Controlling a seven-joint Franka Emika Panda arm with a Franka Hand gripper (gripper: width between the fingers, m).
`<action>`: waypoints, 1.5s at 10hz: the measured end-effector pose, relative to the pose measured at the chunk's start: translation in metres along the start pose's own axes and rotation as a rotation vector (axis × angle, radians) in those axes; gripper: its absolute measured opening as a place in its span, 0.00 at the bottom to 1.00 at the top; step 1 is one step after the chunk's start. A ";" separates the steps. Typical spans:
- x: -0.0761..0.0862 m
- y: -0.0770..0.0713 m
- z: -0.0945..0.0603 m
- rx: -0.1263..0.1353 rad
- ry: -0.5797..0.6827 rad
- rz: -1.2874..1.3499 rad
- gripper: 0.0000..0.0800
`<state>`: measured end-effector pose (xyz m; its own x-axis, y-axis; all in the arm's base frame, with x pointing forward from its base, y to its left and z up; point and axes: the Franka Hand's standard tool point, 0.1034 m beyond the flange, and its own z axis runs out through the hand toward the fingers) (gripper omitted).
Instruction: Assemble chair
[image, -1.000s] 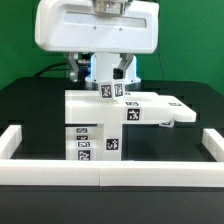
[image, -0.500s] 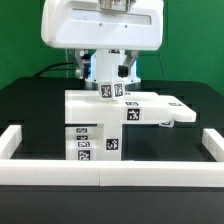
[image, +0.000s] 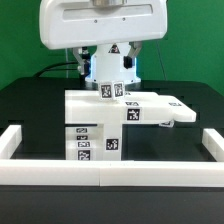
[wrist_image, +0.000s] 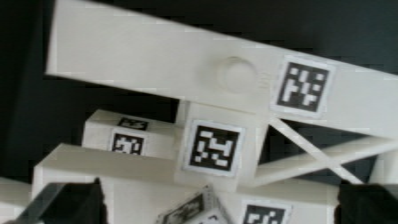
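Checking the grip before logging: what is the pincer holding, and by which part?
Nothing: the pincer is open. Its tips are spread apart above the tagged top pieces of the chair.

White chair (image: 90, 108), black-and-white square tags (image: 129, 111); black table (image: 30, 105); green backdrop (image: 15, 40).

The chair (image: 105, 125) is white and blocky. It stands upright in the middle of the black surface (image: 30, 105). Its flat top slab (image: 150, 105) reaches out toward 3 o'clock. Black-and-white square tags (image: 84, 144) sit on its front and top.
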<state>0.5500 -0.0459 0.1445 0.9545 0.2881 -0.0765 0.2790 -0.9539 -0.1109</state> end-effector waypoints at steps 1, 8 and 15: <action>0.000 0.000 0.000 -0.002 0.000 -0.003 0.81; 0.037 0.017 0.003 -0.032 0.039 -0.006 0.81; 0.045 0.013 0.007 -0.055 0.076 -0.020 0.81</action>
<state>0.5955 -0.0444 0.1329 0.9534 0.3018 0.0008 0.3013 -0.9518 -0.0568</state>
